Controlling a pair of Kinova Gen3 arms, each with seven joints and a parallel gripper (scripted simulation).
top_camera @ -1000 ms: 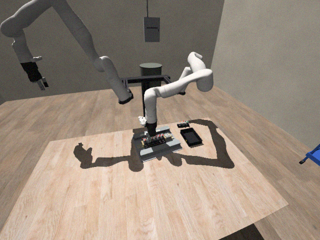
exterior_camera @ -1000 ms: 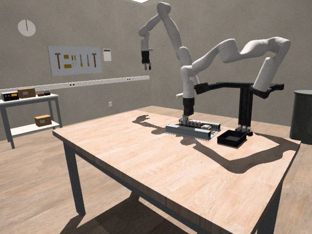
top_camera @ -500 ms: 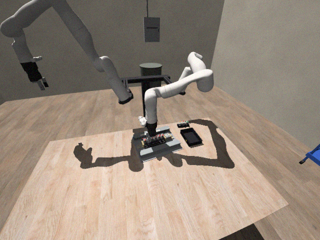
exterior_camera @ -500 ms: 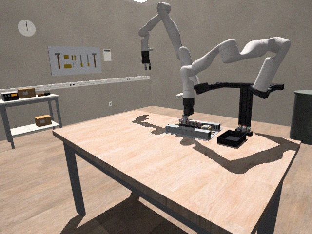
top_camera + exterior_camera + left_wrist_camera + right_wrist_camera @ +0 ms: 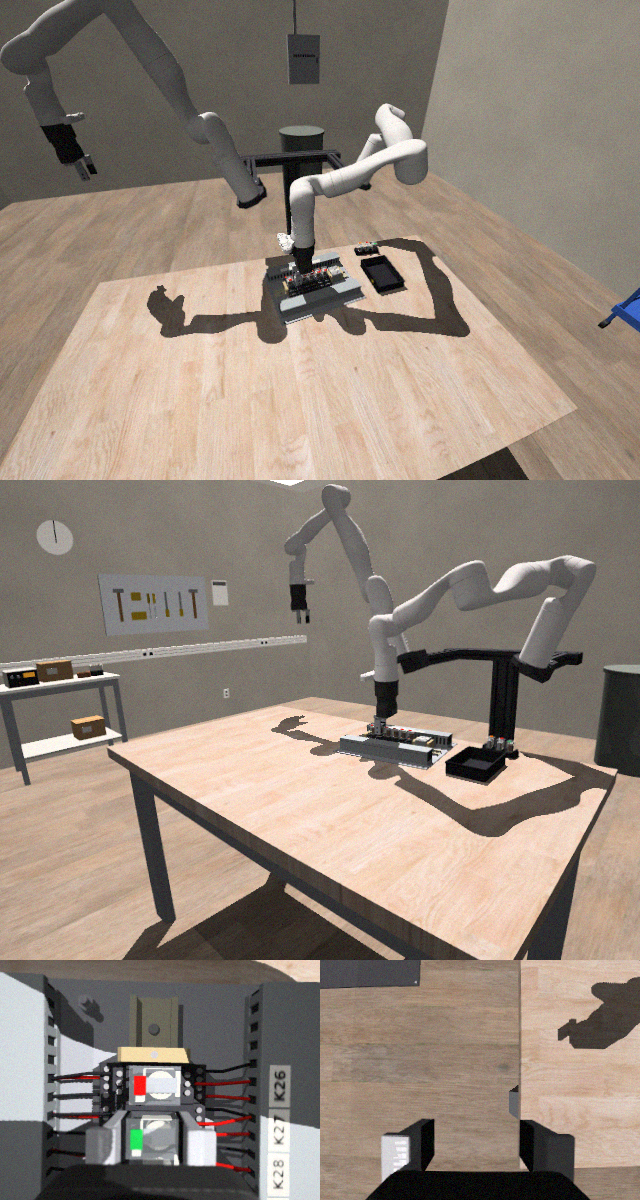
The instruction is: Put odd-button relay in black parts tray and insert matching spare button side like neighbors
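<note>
The grey relay panel [image 5: 330, 302] [image 5: 385, 749] lies on the table. My left gripper [image 5: 152, 1128] [image 5: 379, 725] is shut on a green-button relay [image 5: 136, 1139] in the panel's row, beside the K27 label. Whether this relay is raised is too small to tell. A red-button relay [image 5: 140, 1085] sits beside it, button on the same side. Other red-button relays [image 5: 403, 732] stand in the row. The rack [image 5: 366, 252] holds three spares: orange [image 5: 491, 739], red [image 5: 500, 742] and green [image 5: 510, 746]. The black tray [image 5: 381, 273] [image 5: 462, 771] looks empty. My right gripper [image 5: 477, 1137] [image 5: 86, 167] [image 5: 302, 616] is open, high and away from the panel.
Wire ducts [image 5: 22, 1060] [image 5: 290, 1025] run along both sides of the relay row, with wires between. A tan end block [image 5: 154, 1054] closes the row on a rail [image 5: 154, 1015]. The tray and rack stand beside the panel. The arm stand [image 5: 502, 702] is behind.
</note>
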